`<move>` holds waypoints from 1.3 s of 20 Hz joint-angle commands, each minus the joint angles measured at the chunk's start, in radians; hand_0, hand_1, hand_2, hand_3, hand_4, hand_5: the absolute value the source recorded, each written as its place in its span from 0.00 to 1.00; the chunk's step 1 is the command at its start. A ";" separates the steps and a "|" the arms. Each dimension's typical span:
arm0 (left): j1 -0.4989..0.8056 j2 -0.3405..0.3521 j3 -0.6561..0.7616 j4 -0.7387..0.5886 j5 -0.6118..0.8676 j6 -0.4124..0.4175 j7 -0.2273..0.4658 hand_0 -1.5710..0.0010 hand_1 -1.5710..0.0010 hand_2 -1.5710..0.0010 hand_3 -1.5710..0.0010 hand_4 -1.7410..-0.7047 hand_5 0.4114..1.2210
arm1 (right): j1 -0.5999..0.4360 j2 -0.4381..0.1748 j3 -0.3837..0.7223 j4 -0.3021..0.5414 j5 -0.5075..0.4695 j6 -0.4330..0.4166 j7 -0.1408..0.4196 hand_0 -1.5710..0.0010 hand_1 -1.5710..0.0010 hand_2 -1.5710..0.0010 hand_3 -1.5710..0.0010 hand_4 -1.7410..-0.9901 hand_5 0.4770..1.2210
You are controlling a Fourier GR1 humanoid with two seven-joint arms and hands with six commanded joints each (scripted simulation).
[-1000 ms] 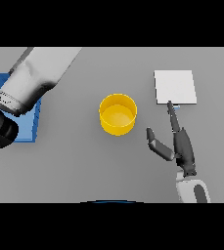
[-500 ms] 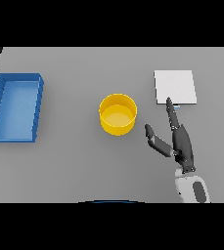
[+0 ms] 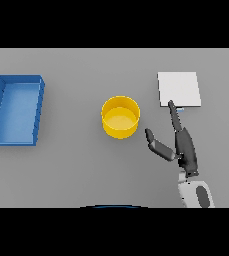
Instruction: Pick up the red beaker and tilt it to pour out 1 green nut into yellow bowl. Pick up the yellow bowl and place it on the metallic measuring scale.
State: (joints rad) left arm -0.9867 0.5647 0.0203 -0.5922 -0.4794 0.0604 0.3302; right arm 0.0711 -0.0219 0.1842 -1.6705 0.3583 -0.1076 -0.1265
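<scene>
Far left: blue tray (image 3: 16, 140) is lying on the grey table (image 3: 76, 170). Centre: yellow bowl (image 3: 120, 117) is sitting upright, well apart from the tray. Right of the bowl: right hand (image 3: 184, 149) is hovering wide, fingers straight, thumb spreading toward the bowl, holding nothing. Fingertips are reaching the near edge of the white measuring scale (image 3: 179, 89). Red beaker not showing.

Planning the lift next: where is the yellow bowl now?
Head view: the yellow bowl stands mid-table, between the blue tray and the scale, just left of the right hand.
</scene>
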 commanded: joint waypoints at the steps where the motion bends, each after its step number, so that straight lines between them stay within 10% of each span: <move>1: 0.048 0.003 0.007 -0.061 0.015 0.010 0.026 0.00 0.00 0.00 0.06 0.00 1.00 | 0.001 -0.004 0.003 -0.008 0.000 0.006 0.002 1.00 1.00 1.00 1.00 0.93 0.23; 11: 0.392 -0.096 0.049 -0.445 0.107 0.110 0.156 0.00 0.00 0.00 0.04 0.00 1.00 | 0.015 -0.014 -0.015 0.018 -0.040 0.029 -0.039 1.00 1.00 1.00 1.00 0.98 0.23; 18: 0.501 -0.117 0.035 -0.564 0.096 0.118 0.214 0.00 0.00 0.00 0.01 0.03 0.72 | 0.025 -0.011 -0.012 0.007 -0.033 0.021 -0.041 1.00 1.00 1.00 1.00 0.96 0.22; 22: 0.561 -0.102 0.019 -0.621 0.088 0.087 0.216 0.00 0.02 0.04 0.06 0.45 0.49 | 0.019 -0.012 -0.013 0.013 -0.028 0.016 -0.038 1.00 1.00 1.00 1.00 0.97 0.21; 26: 0.585 -0.099 0.009 -0.644 0.103 0.045 0.231 0.39 0.49 0.48 0.51 0.76 0.35 | 0.023 -0.012 -0.019 -0.004 -0.045 0.023 -0.039 1.00 1.00 1.00 1.00 0.98 0.21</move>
State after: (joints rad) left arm -0.4016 0.4651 0.0288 -1.2363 -0.3765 0.1057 0.5619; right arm 0.0936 -0.0338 0.1654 -1.6741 0.3130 -0.0851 -0.1636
